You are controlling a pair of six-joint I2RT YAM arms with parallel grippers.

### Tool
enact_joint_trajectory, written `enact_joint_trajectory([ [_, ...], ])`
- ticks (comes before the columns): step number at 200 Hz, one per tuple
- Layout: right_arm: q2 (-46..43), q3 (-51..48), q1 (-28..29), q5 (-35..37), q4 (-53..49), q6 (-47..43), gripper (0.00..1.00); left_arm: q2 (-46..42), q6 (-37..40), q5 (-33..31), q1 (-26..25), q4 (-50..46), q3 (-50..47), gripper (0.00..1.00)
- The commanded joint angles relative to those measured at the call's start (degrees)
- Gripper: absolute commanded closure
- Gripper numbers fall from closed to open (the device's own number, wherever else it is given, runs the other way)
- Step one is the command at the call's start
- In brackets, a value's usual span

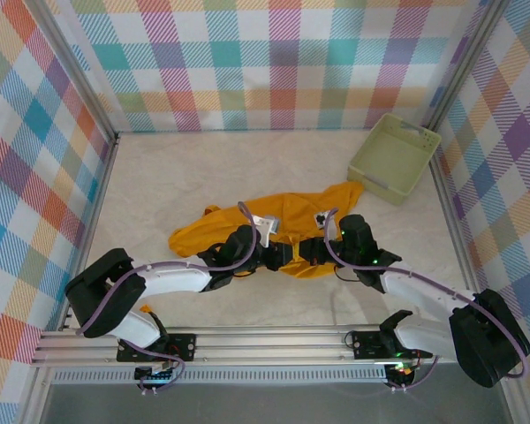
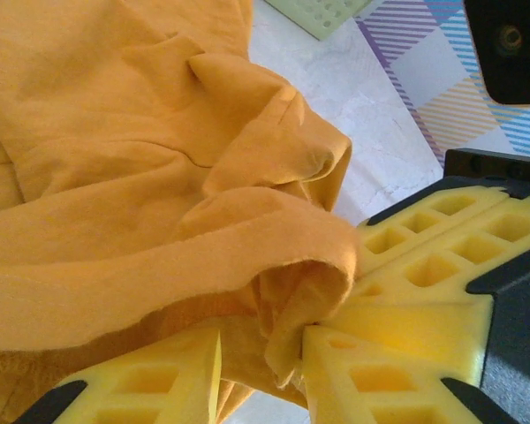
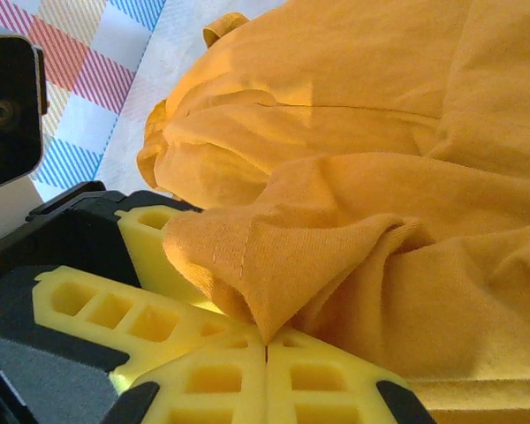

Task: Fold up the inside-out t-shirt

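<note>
A pale green plastic basket (image 1: 396,157) sits in the far right corner of the white table (image 1: 194,172). Walls with bright checks (image 1: 265,62) stand around the table.

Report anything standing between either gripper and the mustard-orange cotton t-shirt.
Nothing visible does. The right gripper is shut on a fold of the mustard-orange cotton t-shirt, and the left gripper has cloth bunched between its fingers. The pale green plastic basket sits beyond, far right.
</note>
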Motion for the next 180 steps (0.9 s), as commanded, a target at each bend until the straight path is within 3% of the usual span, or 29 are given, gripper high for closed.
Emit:
enact_joint_trajectory([
  [1, -1.4, -0.4, -0.6, -0.7, 2.4, 0.6, 1.0, -1.5, 2.0, 3.9, -0.4, 3.7, -1.1, 0.69],
  [60, -1.5, -0.6, -1.0, -2.4, 3.0, 1.2, 1.0, -1.1, 2.4, 4.2, -0.1, 4.9, -2.0, 0.66],
  [180, -1.7, -1.3, -1.0, -0.9, 2.0, -0.8, 1.0, -2.0, 4.2, 0.7, 0.3, 0.4, 0.0, 1.0],
])
